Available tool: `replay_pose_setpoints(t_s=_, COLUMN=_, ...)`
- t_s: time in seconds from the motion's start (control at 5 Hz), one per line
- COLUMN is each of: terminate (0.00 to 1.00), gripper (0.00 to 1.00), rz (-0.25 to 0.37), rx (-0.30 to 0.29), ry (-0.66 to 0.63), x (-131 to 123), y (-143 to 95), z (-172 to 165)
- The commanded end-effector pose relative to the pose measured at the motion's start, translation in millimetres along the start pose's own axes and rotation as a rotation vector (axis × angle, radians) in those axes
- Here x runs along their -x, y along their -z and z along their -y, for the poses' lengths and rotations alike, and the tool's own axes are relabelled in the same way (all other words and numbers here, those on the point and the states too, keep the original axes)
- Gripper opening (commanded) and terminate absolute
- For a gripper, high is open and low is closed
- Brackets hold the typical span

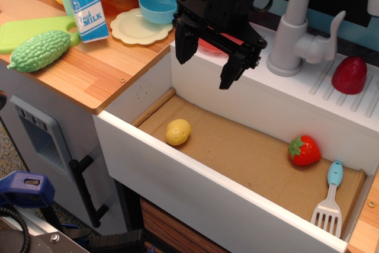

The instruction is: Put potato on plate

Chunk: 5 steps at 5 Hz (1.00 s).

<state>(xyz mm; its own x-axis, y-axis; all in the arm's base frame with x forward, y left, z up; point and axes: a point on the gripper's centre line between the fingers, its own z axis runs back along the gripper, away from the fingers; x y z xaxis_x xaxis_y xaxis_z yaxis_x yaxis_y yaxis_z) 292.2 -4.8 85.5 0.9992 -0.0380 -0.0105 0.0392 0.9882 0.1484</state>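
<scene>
The yellow potato (177,132) lies on the brown floor of the white sink (195,188), near its left end. My gripper (207,63) hangs open and empty above the sink's back wall, up and to the right of the potato, with both black fingers pointing down. The red-coral plate (209,46) sits on the back ledge behind the gripper. It is mostly hidden, and only slivers of its rim show between and beside the fingers.
A toy strawberry (305,150) and a blue-handled spatula (330,197) lie at the sink's right end. A grey faucet (294,34) and a red fruit (349,75) stand at the back right. The left counter holds a green gourd (40,50), milk carton (87,5), pale yellow plate (131,29) and blue bowl (159,4).
</scene>
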Motion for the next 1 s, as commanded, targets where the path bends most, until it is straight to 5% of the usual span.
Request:
replay_pose_setpoints(t_s=0.0, terminate=0.00, gripper=1.00, rz=0.000, rx=0.000, ry=0.000, x=0, y=0, z=0)
replay_pose_setpoints(t_s=0.2, terminate=0.00, gripper=1.00, rz=0.016, rx=-0.024, ry=-0.001, x=0, y=19, z=-25)
replay_pose_setpoints(t_s=0.8, terminate=0.00, gripper=1.00, rz=0.138, rx=0.036, ry=0.028, x=-23, y=97, z=-71)
